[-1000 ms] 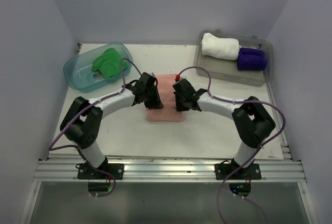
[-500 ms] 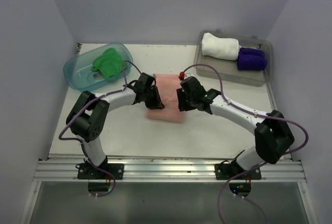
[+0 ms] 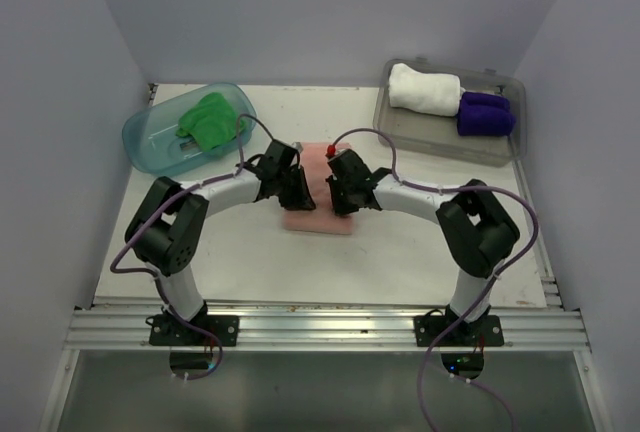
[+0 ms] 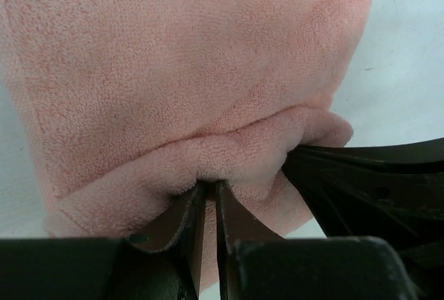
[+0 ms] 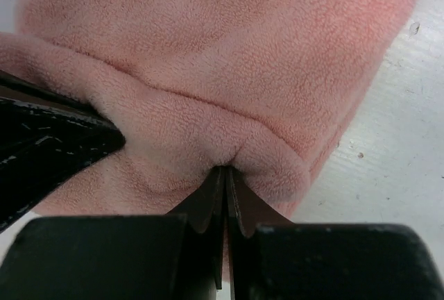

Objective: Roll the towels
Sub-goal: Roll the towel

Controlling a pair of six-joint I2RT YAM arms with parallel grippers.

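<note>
While both my arms bend inward over the middle of the table [image 3: 400, 247], my left gripper [image 3: 298, 196] and my right gripper [image 3: 337, 196] meet close together on the salmon pink towel [image 3: 318, 220], which lies spread at the centre of the table. My left gripper is clenched on a raised fold of the pink cloth; the wrist view shows the pile bunched up between its nearly closed fingers [image 4: 182, 223]. My right gripper pinches the same ridge of cloth just beside it, its fingers [image 5: 205, 206] pressed together with the fold puckering above them. Each wrist view catches a black finger of the other gripper at its edge, pushed against the fold. Beyond the fold, the rest of the towel lies flat.

At the far left, the bright green towel [image 3: 210, 120] sits crumpled inside the teal tub [image 3: 150, 144]. At the far right, the white towel [image 3: 424, 89] lies rolled in the grey tray [image 3: 440, 140], with the dark purple towel [image 3: 485, 113] rolled up and touching its right end
</note>
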